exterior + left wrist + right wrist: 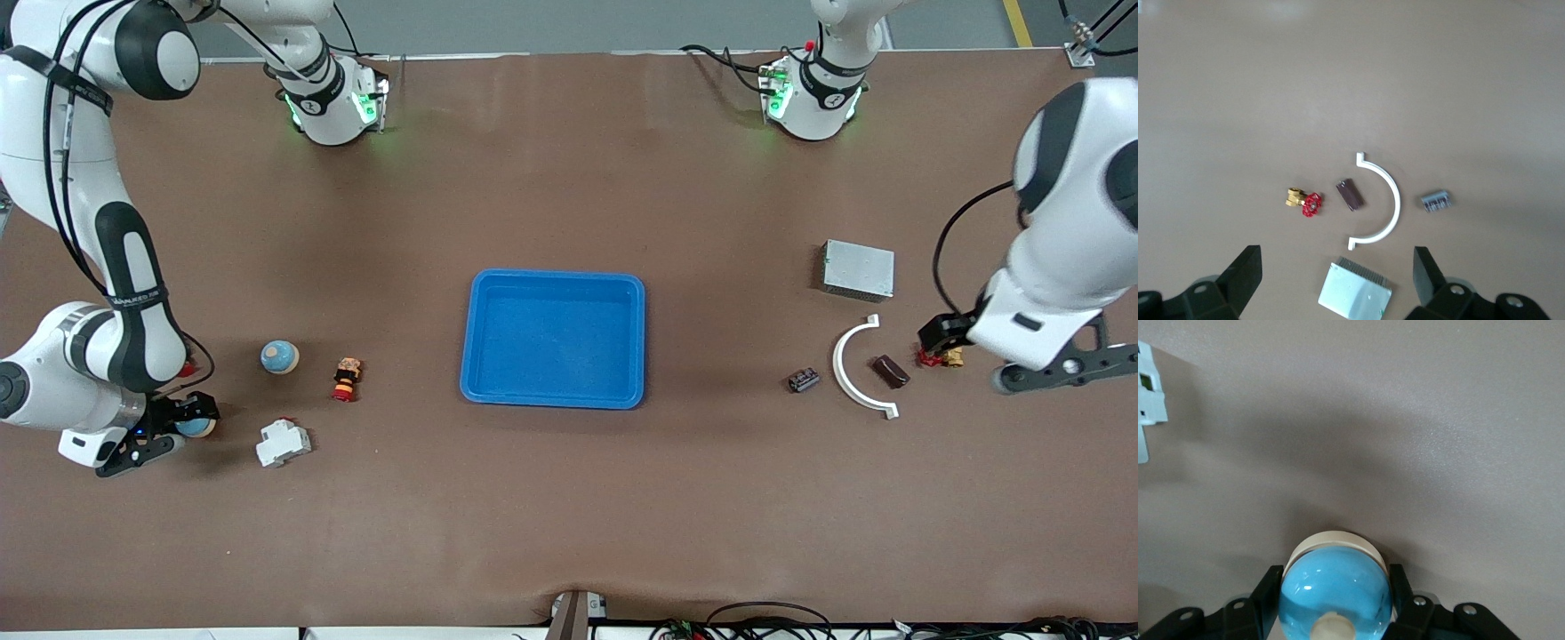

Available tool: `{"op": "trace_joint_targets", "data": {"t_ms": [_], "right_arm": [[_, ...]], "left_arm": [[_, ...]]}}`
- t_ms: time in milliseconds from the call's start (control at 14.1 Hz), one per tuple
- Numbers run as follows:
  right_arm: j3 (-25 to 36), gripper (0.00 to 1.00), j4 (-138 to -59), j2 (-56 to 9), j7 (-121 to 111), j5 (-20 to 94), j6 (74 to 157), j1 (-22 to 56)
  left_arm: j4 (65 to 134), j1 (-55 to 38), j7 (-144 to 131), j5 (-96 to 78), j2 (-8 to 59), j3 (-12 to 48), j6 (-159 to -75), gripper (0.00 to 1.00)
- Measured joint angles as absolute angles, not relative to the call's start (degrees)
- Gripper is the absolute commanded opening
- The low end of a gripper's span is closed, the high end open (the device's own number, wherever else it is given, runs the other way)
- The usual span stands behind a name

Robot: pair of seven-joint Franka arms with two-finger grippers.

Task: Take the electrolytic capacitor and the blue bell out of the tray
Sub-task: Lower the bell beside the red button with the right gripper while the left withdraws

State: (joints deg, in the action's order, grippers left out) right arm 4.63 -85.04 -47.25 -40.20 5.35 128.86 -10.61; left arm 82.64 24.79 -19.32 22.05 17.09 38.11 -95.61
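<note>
Brown counter shows your tray [553, 339] already empty: the right gripper [182, 425] pinches the blue bell [1335, 593] between its jaws, low beside the white breaker [283, 442], while the left gripper [1338, 273] draws away, jaws spread, from the capacitor [804, 380] cluster.

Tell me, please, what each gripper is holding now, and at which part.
The right gripper holds the blue bell, with one finger on each side of its round dome, at the right arm's end of the table. The left gripper is open and holds nothing.
</note>
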Motion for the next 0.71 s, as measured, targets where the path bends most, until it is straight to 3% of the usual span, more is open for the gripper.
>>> {"op": "trace_joint_targets", "data": {"t_ms": [141,283,424,566,707], "right_arm": [[4.6,0.00,-85.0,-47.4,-40.2,5.4,129.1,-10.6],[4.6,0.00,-85.0,-47.8,-40.2,5.4,130.0,-10.6],[4.6,0.99,-85.0,-47.8,-40.2,5.4,130.3,-10.6],[4.6,1.00,-85.0,-47.9,-40.0,5.4,130.5,-10.6],[4.6,1.00,-85.0,-48.1,-39.8,5.4,130.7,-10.6]], "left_arm": [[82.6,22.6,-14.4,15.6,13.6,32.2,-95.0,1.00],[82.8,14.9,-9.7,8.2,9.3,21.0,-93.6,1.00],[84.1,5.9,-8.0,5.3,5.4,10.8,-92.2,1.00],[87.3,-5.4,-8.0,4.5,1.3,0.0,-90.4,1.00],[91.7,-9.1,-8.3,3.3,-2.9,-3.0,-89.7,1.00]]}}
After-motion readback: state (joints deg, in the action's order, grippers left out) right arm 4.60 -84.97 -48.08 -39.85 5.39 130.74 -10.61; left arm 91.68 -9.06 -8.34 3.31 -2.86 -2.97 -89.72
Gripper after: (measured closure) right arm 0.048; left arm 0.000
